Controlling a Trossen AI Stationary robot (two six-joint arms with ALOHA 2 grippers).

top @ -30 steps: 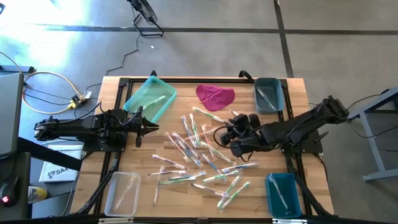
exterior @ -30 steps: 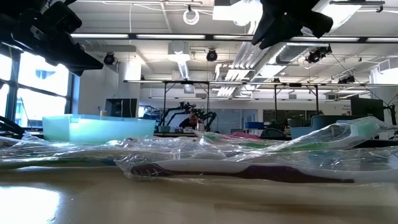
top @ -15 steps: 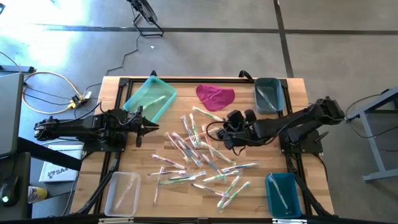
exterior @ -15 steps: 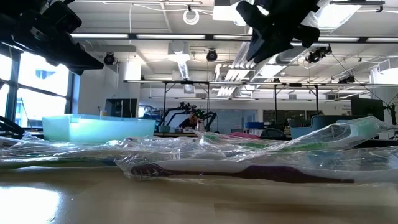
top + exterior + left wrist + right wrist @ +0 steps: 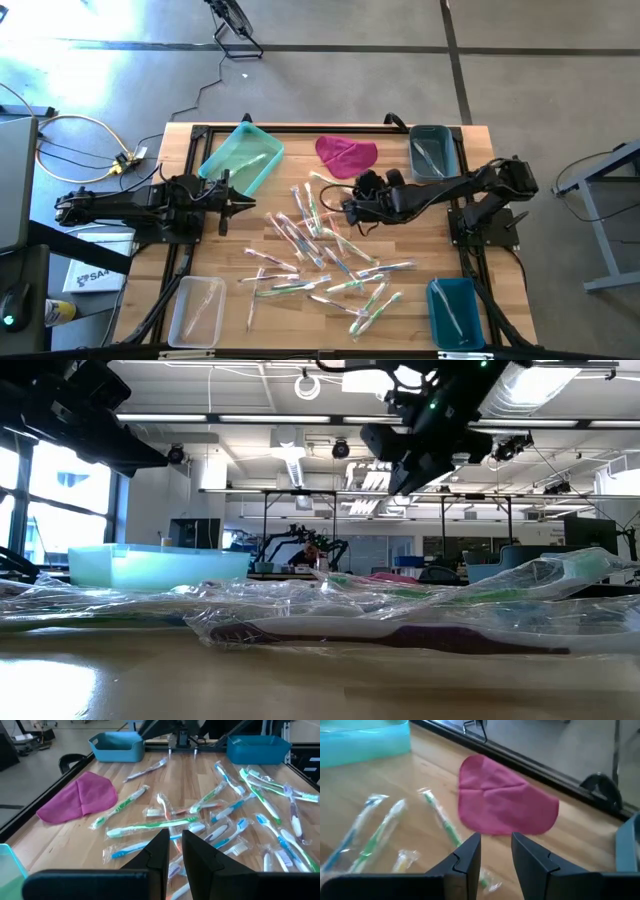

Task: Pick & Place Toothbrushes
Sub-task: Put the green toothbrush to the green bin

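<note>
High view, toothbrushes (image 5: pixel 325 255): wrapped brushes lie scattered across the middle of the wooden desk (image 5: pixel 270 300), not yet sorted.
High view, bins: a light teal tray (image 5: pixel 241 158) at 11 o'clock, a grey-blue bin (image 5: pixel 432 153) at 1, a blue bin (image 5: pixel 455 312) at 5 and a clear bin (image 5: pixel 196 309) at 7 each already hold a brush or two, likely as drop-off spots.
High view, right claw (image 5: pixel 353 211): reaches over the pile's upper edge, just below the magenta cloth (image 5: pixel 346 155), probably lining up a pick.
High view, left claw (image 5: pixel 243 208): waits at 9 o'clock, clear of the pile.
Low view: both arms hang above the brushes, touching none.
Left wrist view: fingers (image 5: pixel 159 852) nearly together, holding nothing.
Right wrist view: fingers (image 5: pixel 468 854) parted and empty, aimed at a green-handled brush (image 5: pixel 441 823) beside the cloth.
</note>
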